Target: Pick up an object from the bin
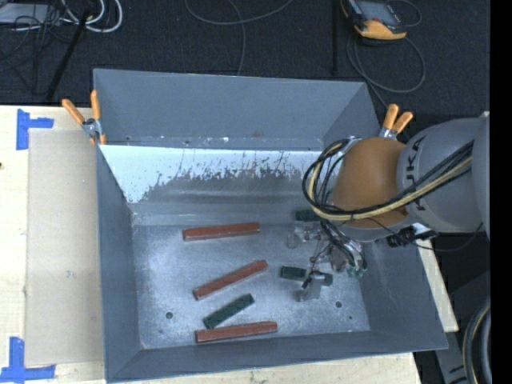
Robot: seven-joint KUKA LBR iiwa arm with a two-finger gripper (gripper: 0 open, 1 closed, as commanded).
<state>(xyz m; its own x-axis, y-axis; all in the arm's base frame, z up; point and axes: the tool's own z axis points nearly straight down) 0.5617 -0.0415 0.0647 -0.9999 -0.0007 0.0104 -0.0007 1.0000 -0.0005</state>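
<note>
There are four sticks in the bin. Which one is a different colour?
The dark green stick, the shortest one, lying between the middle reddish-brown stick and the front reddish-brown stick; the back stick is reddish-brown too.

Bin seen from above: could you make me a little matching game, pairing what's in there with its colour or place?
Things:
1. rearmost stick
2. shortest stick
3. pincer

Descriptions:
a. dark green, lying slanted
b. over the right side of the bin
c. brown, lying nearly level

Pairs: 1-c, 2-a, 3-b.
</note>
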